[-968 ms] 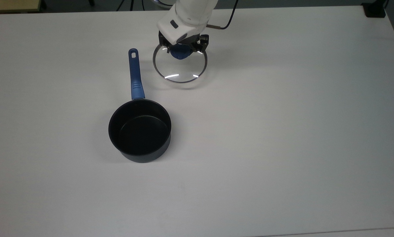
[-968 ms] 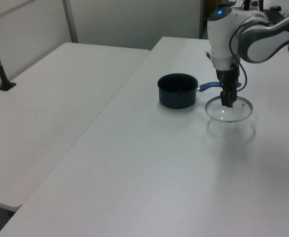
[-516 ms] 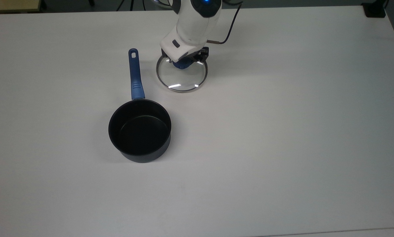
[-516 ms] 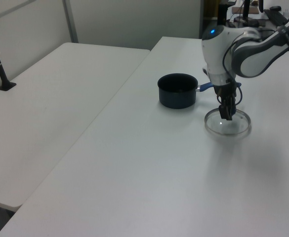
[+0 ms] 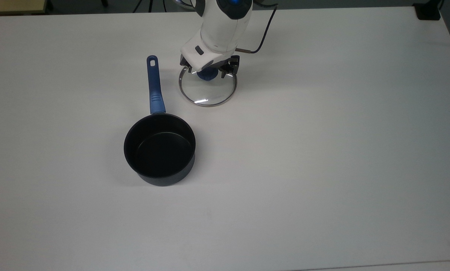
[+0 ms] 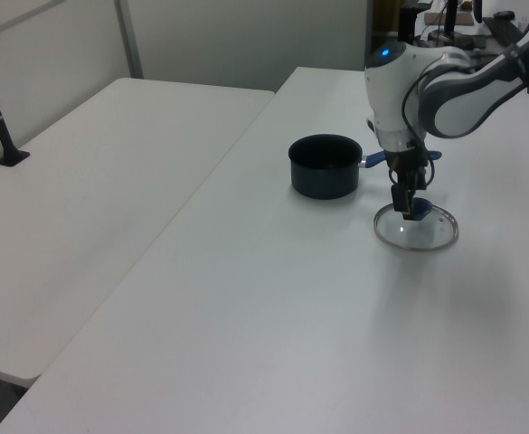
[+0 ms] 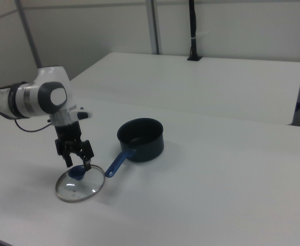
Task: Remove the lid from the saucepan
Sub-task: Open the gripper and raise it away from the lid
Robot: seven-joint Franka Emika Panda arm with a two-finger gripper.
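The glass lid (image 5: 207, 89) now lies flat on the white table (image 5: 323, 150), just beside the saucepan's blue handle (image 5: 154, 87) and well apart from the open saucepan (image 5: 160, 149); a second ago it hung tilted above the surface, clamped by its blue knob (image 5: 206, 75). The gripper (image 5: 208, 70) has since parted its fingers: they stand spread on either side of the knob, holding nothing, the claw hovering just over it. Judgement: the lid is off and set down, so the task is in effect complete, with only the arm's retreat left. The right view gives the release plainly, with both fingers (image 7: 88, 159) clear of the knob (image 7: 77, 173) and the lid (image 7: 79, 185) resting level. In the top view the white wrist covers the lid's far edge. The left view confirms the rim (image 6: 417, 230) sits on the table, with no gap beneath.
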